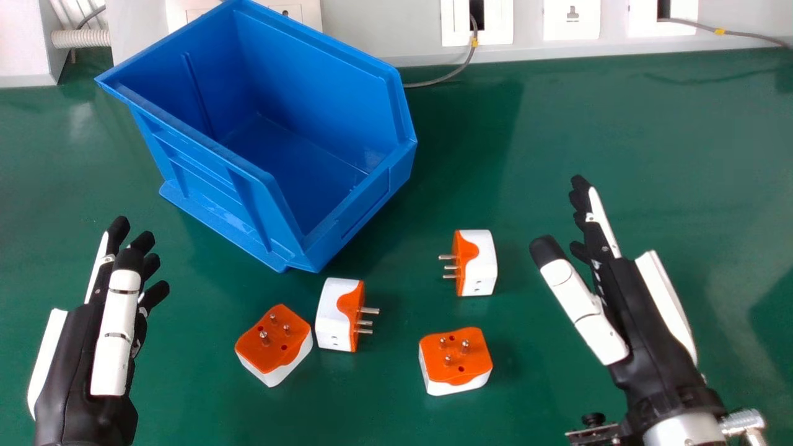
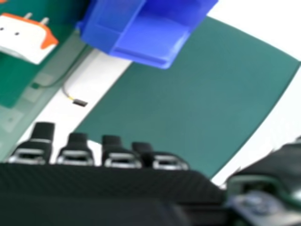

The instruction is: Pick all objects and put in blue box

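Four orange and white plug adapters lie on the green table. In the head view one adapter [image 1: 274, 344] is pins up at left, beside another [image 1: 339, 314] on its side. A third [image 1: 476, 262] lies on its side nearer my right hand, and a fourth [image 1: 455, 360] is pins up below it. The blue box [image 1: 291, 244] stands behind them with nothing inside. My left hand [image 1: 80, 359] is open left of the adapters; my right hand [image 1: 638, 310] is open to their right. In the right hand view are my right hand [image 2: 103, 181], the blue box [image 2: 117, 28] and an adapter [image 2: 26, 40].
A white wall panel with sockets [image 1: 571, 18] runs along the table's back edge. A grey cable [image 1: 440, 79] comes down from it behind the box. Green table surface [image 1: 619, 124] stretches out at the back right.
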Tool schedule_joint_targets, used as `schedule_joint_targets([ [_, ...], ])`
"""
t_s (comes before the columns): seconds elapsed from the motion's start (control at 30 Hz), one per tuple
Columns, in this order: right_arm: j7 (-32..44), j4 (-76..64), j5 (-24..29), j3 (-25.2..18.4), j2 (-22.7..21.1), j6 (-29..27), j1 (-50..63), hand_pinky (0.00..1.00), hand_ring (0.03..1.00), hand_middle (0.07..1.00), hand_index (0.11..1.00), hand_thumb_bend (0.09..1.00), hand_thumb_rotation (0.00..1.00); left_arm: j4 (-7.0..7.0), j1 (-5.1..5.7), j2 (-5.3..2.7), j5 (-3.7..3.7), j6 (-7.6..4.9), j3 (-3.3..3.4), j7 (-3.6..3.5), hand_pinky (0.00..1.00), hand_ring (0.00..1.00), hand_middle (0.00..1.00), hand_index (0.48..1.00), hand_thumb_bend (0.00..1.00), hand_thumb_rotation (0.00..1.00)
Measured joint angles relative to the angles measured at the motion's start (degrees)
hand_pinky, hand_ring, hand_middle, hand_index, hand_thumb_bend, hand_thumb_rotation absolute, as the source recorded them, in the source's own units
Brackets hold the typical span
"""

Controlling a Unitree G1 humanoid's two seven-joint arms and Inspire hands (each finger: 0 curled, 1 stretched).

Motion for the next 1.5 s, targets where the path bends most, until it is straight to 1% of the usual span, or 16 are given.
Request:
schedule_joint_targets([
  [0.17, 1.81, 1.58, 0.05, -0.02, -0.96, 0.87, -3.13, 0.96, 1.0, 1.0, 1.0, 0.474, 1.0, -0.06, 0.06, 0.0, -0.93, 0.05, 0.3, -0.45, 0.96, 0.99, 1.0, 1.0, 0.45, 1.0],
  [0.53, 8.14, 4.41, 1.31, -1.28, -6.81, 5.18, -10.09, 0.96, 1.0, 1.0, 1.0, 0.487, 0.99, -0.91, 0.28, 0.13, -0.98, 0.62, 0.63, -0.89, 0.96, 0.99, 1.0, 1.0, 0.46, 1.0],
  [0.57, 8.62, 4.5, 1.4, -1.5, -7.41, 5.59, -10.62, 0.96, 1.0, 1.0, 1.0, 0.513, 0.93, -1.16, 0.34, 0.14, -0.98, 0.69, 0.64, -0.91, 0.96, 0.99, 1.0, 1.0, 0.46, 1.0],
  [0.63, 9.28, 5.08, 1.47, -2.04, -8.28, 6.52, -11.69, 0.96, 1.0, 1.0, 1.0, 0.513, 0.93, -1.58, 0.39, 0.19, -0.99, 0.73, 0.69, -1.0, 0.96, 0.99, 1.0, 1.0, 0.46, 1.0],
  [0.67, 9.48, 5.37, 1.47, -2.15, -8.53, 7.06, -12.16, 0.95, 1.0, 1.0, 1.0, 0.552, 0.85, -1.64, 0.42, 0.24, -0.99, 0.76, 0.77, -1.03, 0.96, 0.99, 1.0, 1.0, 0.46, 1.0],
  [0.7, 9.54, 5.63, 1.45, -2.18, -8.72, 7.61, -12.54, 0.95, 1.0, 1.0, 1.0, 0.552, 0.85, -1.7, 0.45, 0.29, -0.99, 0.88, 0.8, -1.08, 0.96, 0.99, 1.0, 1.0, 0.46, 1.0],
  [0.73, 9.56, 5.73, 1.42, -2.19, -8.83, 7.97, -12.7, 0.95, 1.0, 1.0, 0.998, 0.606, 0.76, -1.8, 0.51, 0.31, -0.99, 1.11, 0.8, -1.13, 0.96, 0.99, 1.0, 1.0, 0.46, 1.0],
  [0.77, 9.58, 5.87, 1.37, -2.18, -8.85, 8.54, -12.91, 0.95, 1.0, 1.0, 0.998, 0.606, 0.76, -1.92, 0.62, 0.34, -1.0, 1.38, 0.8, -1.15, 0.96, 0.99, 1.0, 1.0, 0.46, 1.0],
  [0.8, 9.59, 6.14, 1.3, -2.19, -8.94, 8.84, -13.16, 0.95, 0.999, 1.0, 0.995, 0.652, 0.67, -2.05, 0.71, 0.37, -1.0, 1.61, 0.82, -1.19, 0.96, 1.0, 1.0, 1.0, 0.46, 1.0],
  [0.83, 9.65, 6.42, 1.23, -2.18, -9.09, 9.15, -13.54, 0.95, 0.999, 1.0, 0.995, 0.652, 0.67, -2.16, 0.78, 0.41, -1.01, 1.85, 0.86, -1.21, 0.96, 1.0, 1.0, 1.0, 0.46, 1.0],
  [0.9, 9.81, 6.85, 1.07, -2.15, -9.66, 9.75, -14.51, 0.94, 0.992, 1.0, 0.99, 0.717, 0.53, -2.34, 0.83, 0.49, -1.03, 1.99, 0.95, -1.27, 0.96, 1.0, 1.0, 1.0, 0.46, 1.0],
  [0.93, 9.97, 7.03, 1.0, -2.13, -10.07, 9.78, -14.92, 0.94, 0.992, 1.0, 0.99, 0.717, 0.53, -2.46, 0.84, 0.52, -1.03, 2.14, 0.98, -1.27, 0.96, 1.0, 1.0, 1.0, 0.46, 1.0],
  [1.0, 10.38, 7.77, 0.35, -1.94, -11.14, 9.84, -16.05, 0.93, 0.984, 0.999, 0.985, 0.763, 0.43, -3.0, 0.91, 0.55, -1.03, 2.92, 1.07, -1.27, 0.97, 1.0, 1.0, 1.0, 0.46, 1.0],
  [1.07, 11.0, 8.44, -0.38, -1.75, -12.25, 9.84, -16.79, 0.92, 0.979, 0.996, 0.981, 0.798, 0.37, -3.44, 0.98, 0.58, -1.03, 3.19, 1.14, -1.34, 0.97, 1.0, 1.0, 1.0, 0.46, 1.0],
  [1.23, 12.24, 10.75, -1.15, -0.73, -13.3, 9.84, -18.18, 0.91, 0.972, 0.992, 0.975, 0.832, 0.29, -4.02, 1.17, 0.66, -1.01, 3.47, 1.47, -1.56, 0.97, 1.0, 1.0, 1.0, 0.48, 1.0],
  [1.5, 13.25, 11.64, -1.44, 0.54, -14.22, 9.91, -19.93, 0.91, 0.97, 0.988, 0.973, 0.837, 0.25, -4.14, 1.24, 0.68, -0.99, 3.61, 1.54, -1.64, 0.97, 1.0, 1.0, 1.0, 0.48, 1.0],
])
